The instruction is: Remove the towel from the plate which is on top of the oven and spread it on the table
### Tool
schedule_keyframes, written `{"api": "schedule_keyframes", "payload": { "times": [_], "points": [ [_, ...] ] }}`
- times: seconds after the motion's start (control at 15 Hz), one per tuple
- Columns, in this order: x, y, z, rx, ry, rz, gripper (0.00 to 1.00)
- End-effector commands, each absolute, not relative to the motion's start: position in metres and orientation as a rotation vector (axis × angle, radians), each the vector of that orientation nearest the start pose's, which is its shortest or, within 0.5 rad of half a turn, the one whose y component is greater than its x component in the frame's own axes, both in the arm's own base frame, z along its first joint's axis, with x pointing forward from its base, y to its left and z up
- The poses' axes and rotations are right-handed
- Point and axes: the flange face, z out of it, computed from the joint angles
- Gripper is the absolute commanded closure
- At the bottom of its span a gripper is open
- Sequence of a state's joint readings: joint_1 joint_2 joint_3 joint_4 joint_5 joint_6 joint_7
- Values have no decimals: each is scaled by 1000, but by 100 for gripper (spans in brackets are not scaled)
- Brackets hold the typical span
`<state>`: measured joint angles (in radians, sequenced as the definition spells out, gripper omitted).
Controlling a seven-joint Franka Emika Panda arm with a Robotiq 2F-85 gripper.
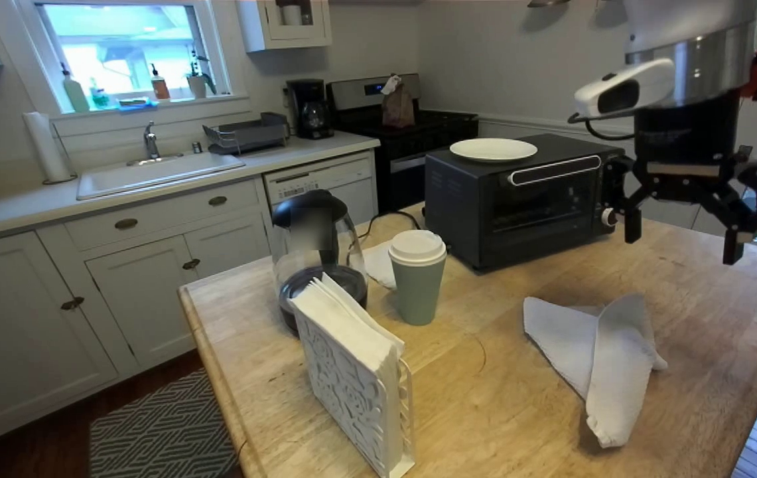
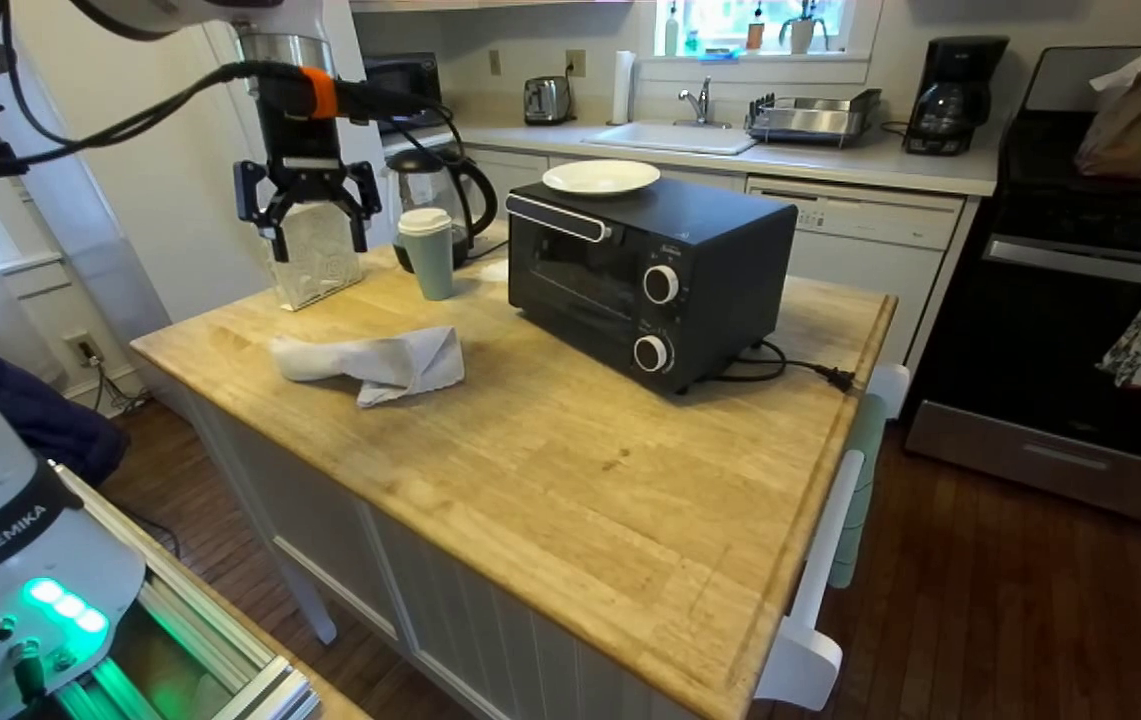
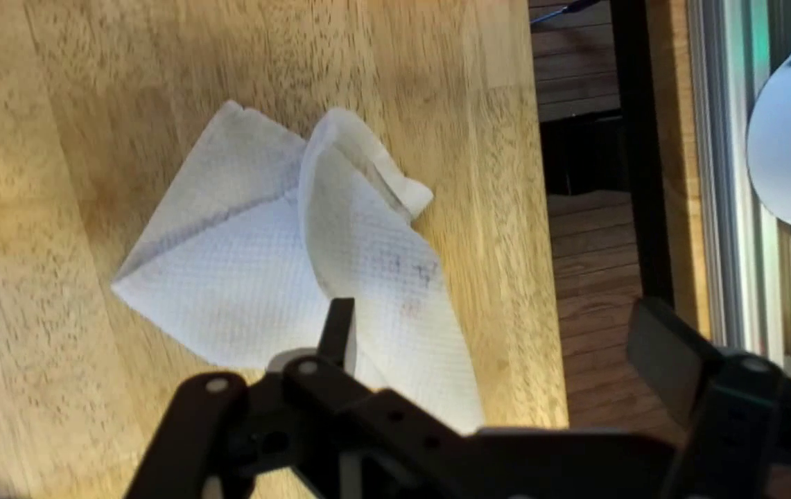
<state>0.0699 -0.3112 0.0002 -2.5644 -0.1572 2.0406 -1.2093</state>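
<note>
The white towel (image 1: pixel 617 372) lies on the wooden table (image 1: pixel 484 411), partly folded over itself with a raised, curled fold. It also shows in an exterior view (image 2: pixel 390 362) and in the wrist view (image 3: pixel 242 277). The white plate (image 1: pixel 493 150) sits bare on top of the black toaster oven (image 1: pixel 458 206); both also show in an exterior view as plate (image 2: pixel 600 177) and oven (image 2: pixel 735 290). My gripper (image 1: pixel 682 239) is open and empty, pointing down, well above the table and apart from the towel. In the wrist view its fingers (image 3: pixel 499 346) hide the towel's lower part.
A green cup with a white lid (image 1: pixel 419 285), a glass kettle (image 1: pixel 318 292) and a white napkin holder (image 1: pixel 351 378) stand on the table beside the oven. The oven's cord (image 2: pixel 775 368) lies near a table edge. The robot's base (image 2: pixel 20 560) is beside the table.
</note>
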Motion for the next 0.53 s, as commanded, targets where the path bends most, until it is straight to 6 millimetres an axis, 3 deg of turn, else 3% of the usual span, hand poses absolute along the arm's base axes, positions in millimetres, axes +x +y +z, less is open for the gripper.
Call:
{"api": "schedule_keyframes", "payload": {
  "times": [0.0,0.2,0.47],
  "points": [
    [391,16,350,-2453,-1937,406,0],
    [387,14,343,-2486,-1908,414,0],
    [385,-40,325,-2577,-1803,379,0]
  ]
}}
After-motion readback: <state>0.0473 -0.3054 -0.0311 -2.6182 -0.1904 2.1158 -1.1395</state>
